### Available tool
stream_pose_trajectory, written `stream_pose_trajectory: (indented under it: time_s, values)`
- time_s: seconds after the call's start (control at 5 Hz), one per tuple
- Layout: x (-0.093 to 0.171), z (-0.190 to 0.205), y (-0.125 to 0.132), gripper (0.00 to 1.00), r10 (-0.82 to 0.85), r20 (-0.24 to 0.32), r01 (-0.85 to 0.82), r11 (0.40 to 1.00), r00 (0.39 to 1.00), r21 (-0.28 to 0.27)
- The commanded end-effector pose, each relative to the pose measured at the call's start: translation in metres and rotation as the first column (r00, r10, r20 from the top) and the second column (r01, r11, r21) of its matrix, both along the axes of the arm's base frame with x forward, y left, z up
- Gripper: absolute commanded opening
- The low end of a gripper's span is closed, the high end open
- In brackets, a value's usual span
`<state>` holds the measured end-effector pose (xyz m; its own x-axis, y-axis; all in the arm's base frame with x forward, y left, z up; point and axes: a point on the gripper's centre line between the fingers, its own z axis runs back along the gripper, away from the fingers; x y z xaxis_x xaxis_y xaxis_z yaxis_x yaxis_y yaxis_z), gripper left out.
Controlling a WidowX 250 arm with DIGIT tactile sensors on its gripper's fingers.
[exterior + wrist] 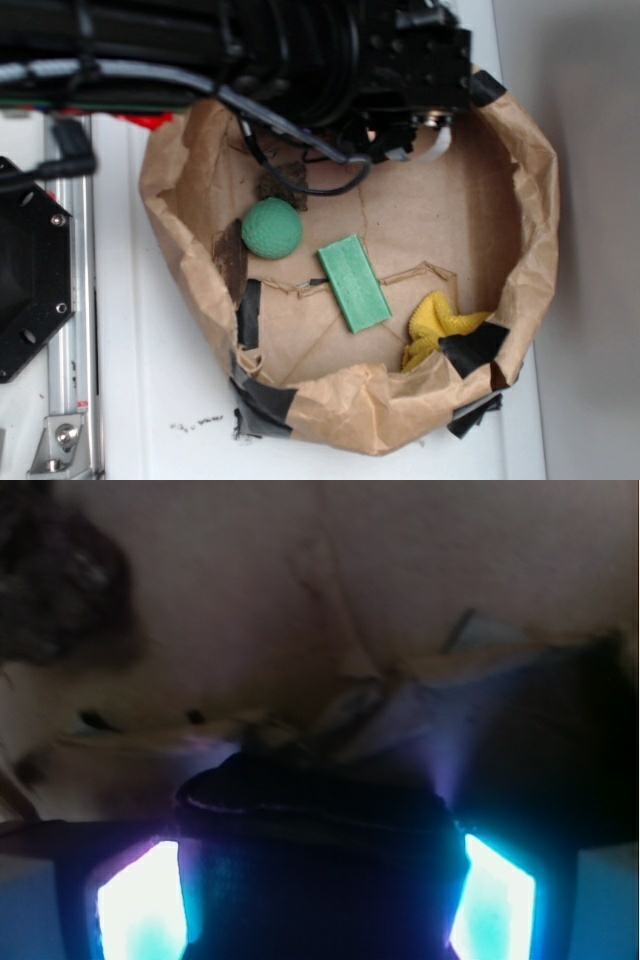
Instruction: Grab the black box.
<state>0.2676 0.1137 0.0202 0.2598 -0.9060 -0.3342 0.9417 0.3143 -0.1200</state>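
Black box (pixel 315 825) low in the middle of the wrist view, dark and blurred, spanning the whole gap between two glowing blue-white fingers (pixel 140 910). Gripper (pixel 318 905) closed in on it from both sides, pads pressed to its left and right faces. Cannot tell whether lifted or resting on the floor below. Beyond it, creased brown paper (pixel 400 570) with a torn seam and a dark fuzzy patch (pixel 55 590) at upper left. Not findable in the overhead view, hidden there under the black arm (pixel 330 60) and its cables along the top edge. Below the arm, a rumpled brown-paper basin (pixel 520 230) with rolled-up walls, patched with strips of black tape (pixel 250 312) around its rim and floor. Inside, a green ball (pixel 272 228) at left, a flat green block (pixel 354 282) just beside it toward the centre, lying at a slant, and a yellow cloth (pixel 432 322) bunched against the lower right wall. Under everything, a white table (pixel 150 400). At far left, a metal rail (pixel 72 300) and a black plate (pixel 30 270); at far right, a plain grey surface (pixel 590 250).
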Motion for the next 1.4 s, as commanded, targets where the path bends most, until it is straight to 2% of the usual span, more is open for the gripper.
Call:
stream_pose_trajectory:
  time_s: [0.0, 0.2, 0.4, 0.6, 0.8, 1.0, 1.2]
  values:
    - [-0.012, -0.01, -0.005, 0.0, -0.04, -0.04, 0.033, 0.987, 0.998, -0.157]
    - [-0.024, 0.004, -0.016, 0.0, -0.051, -0.026, 0.046, 0.987, 0.998, -0.156]
    - [-0.032, 0.053, -0.03, 0.0, 0.067, 0.054, -0.054, 0.975, 0.996, -0.216]
    - [-0.022, 0.105, -0.054, 0.0, 0.196, 0.03, -0.175, 0.926, 0.98, -0.335]
    - [-0.01, 0.127, -0.072, 0.0, 0.433, 0.004, -0.404, 0.844, 0.901, -0.354]
    - [-0.008, 0.139, -0.079, 0.0, 0.642, 0.033, -0.567, 0.699, 0.766, -0.436]
    - [-0.012, 0.15, -0.079, 0.0, 0.811, -0.016, -0.696, 0.49, 0.584, -0.525]
